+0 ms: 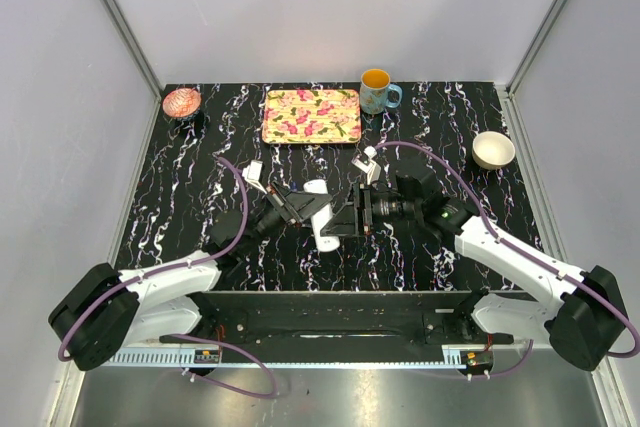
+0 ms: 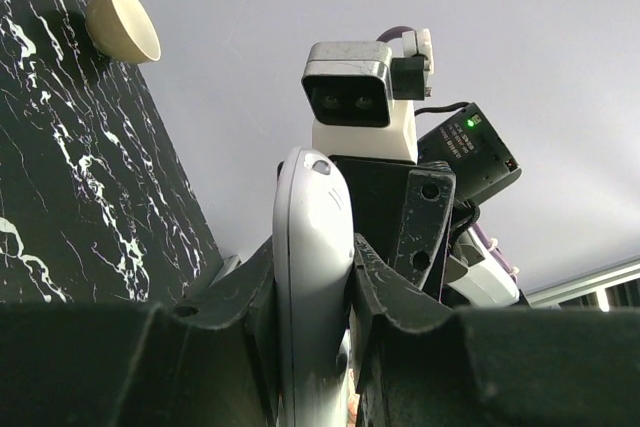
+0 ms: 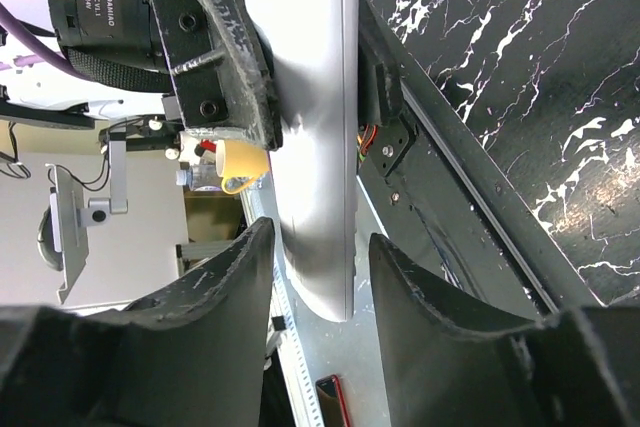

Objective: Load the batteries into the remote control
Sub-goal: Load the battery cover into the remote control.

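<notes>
Clamping the remote (image 2: 310, 207) between both fingers, the left claw (image 2: 312, 259) is pressed shut on the handset's narrow sides. In the left wrist view the white body stands up out of the grip, its rounded end uppermost.

The right claw (image 3: 320, 237) meets it from the opposite side with its jaws parted, straddling the remote's free end. In the right wrist view one finger (image 3: 225, 287) sits at the remote's edge and a thin dark gap shows at the other. Whether there is firm contact cannot be told.

From the top view, the two claws face each other near the middle of the bench (image 1: 200, 197). The remote is held between them above the black marbled surface and is not lying on it. Neither the screen nor the buttons can be made out in any view.

Further out, a flowered tray (image 1: 311, 115) lies at the far edge. A blue mug (image 1: 376, 92) stands just to its right. A pink bowl (image 1: 181, 102) sits in the far left corner, and a white bowl (image 1: 493, 150) is well apart at the right side.
</notes>
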### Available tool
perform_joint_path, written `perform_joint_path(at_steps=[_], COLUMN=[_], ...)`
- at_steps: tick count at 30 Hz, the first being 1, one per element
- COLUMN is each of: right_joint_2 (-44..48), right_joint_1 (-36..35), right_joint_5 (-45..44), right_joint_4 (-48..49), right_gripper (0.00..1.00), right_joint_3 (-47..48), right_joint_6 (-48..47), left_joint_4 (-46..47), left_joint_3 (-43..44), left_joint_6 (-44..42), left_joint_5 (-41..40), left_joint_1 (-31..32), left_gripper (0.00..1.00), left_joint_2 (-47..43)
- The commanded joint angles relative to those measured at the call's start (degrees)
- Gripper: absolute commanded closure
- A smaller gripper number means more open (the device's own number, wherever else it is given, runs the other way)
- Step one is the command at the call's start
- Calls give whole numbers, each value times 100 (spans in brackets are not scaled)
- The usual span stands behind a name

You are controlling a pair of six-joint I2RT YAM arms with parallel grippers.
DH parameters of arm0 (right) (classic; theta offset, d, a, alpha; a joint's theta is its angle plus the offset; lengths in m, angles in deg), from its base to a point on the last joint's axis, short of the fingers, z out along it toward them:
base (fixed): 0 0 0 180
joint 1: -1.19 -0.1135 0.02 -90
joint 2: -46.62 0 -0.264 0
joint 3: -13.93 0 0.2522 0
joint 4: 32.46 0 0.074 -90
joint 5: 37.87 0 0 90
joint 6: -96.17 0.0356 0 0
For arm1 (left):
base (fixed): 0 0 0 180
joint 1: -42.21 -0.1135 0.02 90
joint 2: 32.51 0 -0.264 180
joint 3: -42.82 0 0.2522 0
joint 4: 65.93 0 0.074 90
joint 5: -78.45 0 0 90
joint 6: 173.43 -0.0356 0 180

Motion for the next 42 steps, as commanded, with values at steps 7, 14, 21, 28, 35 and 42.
perform_joint_path(at_steps=[7, 14, 21, 28, 35, 42], right_joint_2=[-176, -141, -89, 105, 26, -246], right_joint_1=[10, 10, 10, 10, 19, 19], right_joint_5=[99, -138, 169, 222, 161, 134], right_joint_4=[202, -70, 166, 228, 518, 641], right_gripper=[88, 100, 56, 37, 56, 80], right_joint_3=[107, 81, 116, 63, -95, -16], right_joint_6=[48, -66, 22, 48, 101, 92], left_joint_4=[408, 416, 495, 618, 750, 856], left_joint_3=[213, 230, 186, 204, 213, 256], left_joint_6=[-66, -66, -66, -22, 65, 110], left_joint_5=[-77, -69, -104, -51, 46, 142], left_joint_1=[-6, -6, -6, -6, -15, -6], left_gripper=[100, 100, 100, 100, 100, 100], left_joint_2=[50, 32, 93, 146, 208, 261])
